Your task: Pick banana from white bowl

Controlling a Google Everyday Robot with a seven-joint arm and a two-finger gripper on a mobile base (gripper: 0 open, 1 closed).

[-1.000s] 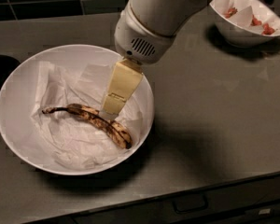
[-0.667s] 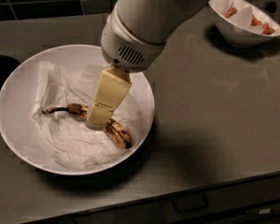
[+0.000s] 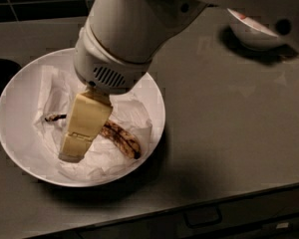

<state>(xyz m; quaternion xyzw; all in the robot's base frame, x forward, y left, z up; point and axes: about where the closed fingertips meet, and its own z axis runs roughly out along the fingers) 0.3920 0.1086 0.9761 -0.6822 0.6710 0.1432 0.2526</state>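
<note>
Grey countertop point(image 3: 229, 133) carries the wide white bowl point(image 3: 15, 133) at near left, its crumpled paper point(image 3: 109, 161) cradling the banana point(image 3: 120, 137), so my gripper point(image 3: 74, 151) hangs steeply over the fruit's middle for a grasp, though whether my jaws are apart or clamped I cannot tell.

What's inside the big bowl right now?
In the bowl: crumpled paper and the banana, stem left. The gripper is down over the banana's middle, hiding that part.
</note>
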